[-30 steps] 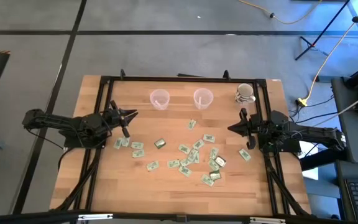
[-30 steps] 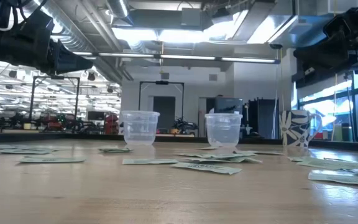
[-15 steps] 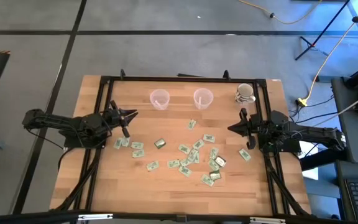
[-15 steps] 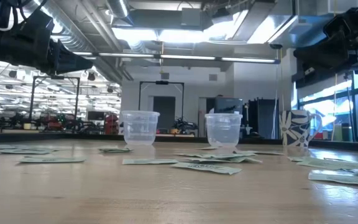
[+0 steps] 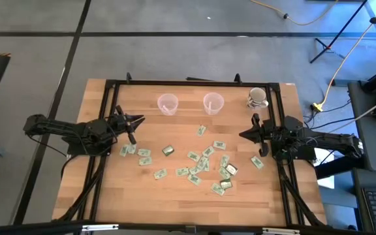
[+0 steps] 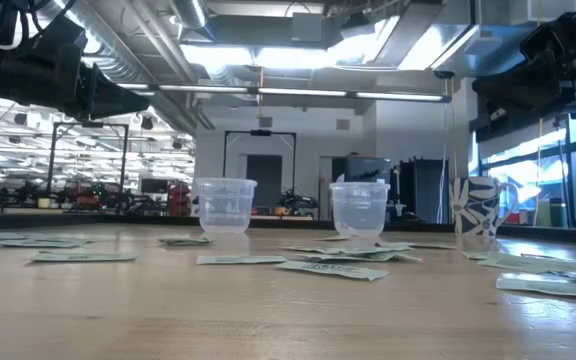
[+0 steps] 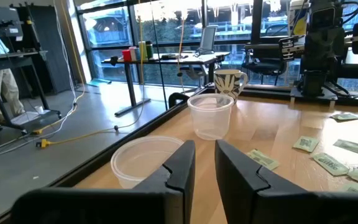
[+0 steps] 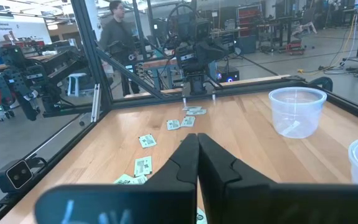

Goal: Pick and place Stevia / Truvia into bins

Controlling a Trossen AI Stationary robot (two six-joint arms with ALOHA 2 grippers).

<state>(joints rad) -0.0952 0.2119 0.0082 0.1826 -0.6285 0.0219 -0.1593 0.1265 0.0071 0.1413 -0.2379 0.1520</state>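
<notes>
Many pale green and white sachets (image 5: 201,163) lie flat and scattered over the middle and right of the table. Two translucent cups stand upright near the far edge: one (image 5: 167,103) left of the other (image 5: 213,102). My left gripper (image 5: 140,119) hovers above the table's left side, pointing right, its fingers (image 7: 185,163) a small gap apart and holding nothing. My right gripper (image 5: 242,135) hovers above the right side, pointing left, fingers shut and empty (image 8: 197,149).
A white patterned mug (image 5: 257,98) stands near the far right corner. A black metal frame (image 5: 194,83) runs along the table's edges. Bare wood (image 5: 175,202) lies along the near edge. A person (image 8: 114,28) stands in the room beyond the table.
</notes>
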